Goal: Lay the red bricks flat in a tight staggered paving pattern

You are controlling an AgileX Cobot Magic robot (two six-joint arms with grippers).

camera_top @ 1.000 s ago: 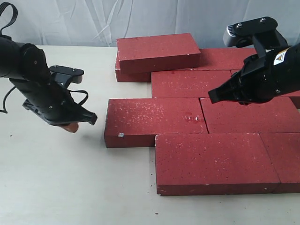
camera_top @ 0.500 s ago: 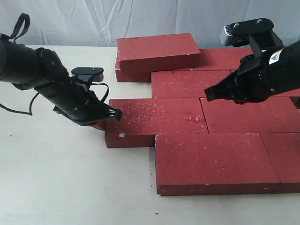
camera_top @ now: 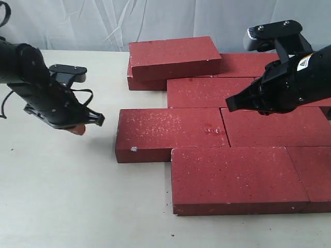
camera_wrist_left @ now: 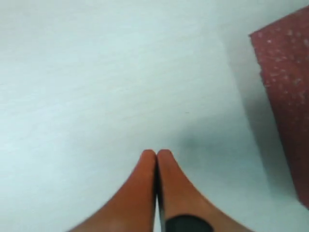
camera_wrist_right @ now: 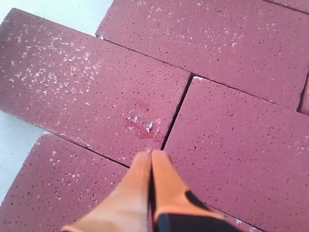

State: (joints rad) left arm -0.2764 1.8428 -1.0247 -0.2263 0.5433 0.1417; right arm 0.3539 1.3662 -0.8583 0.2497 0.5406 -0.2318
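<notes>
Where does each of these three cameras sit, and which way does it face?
Exterior: off the arms, looking down on table, red bricks, left arm, right arm.
Left wrist: on left arm, facing table and a brick edge; shut jaws show.
Right wrist: on right arm, facing bricks; shut jaws show.
Shared: exterior and right wrist both show the scuffed brick.
</notes>
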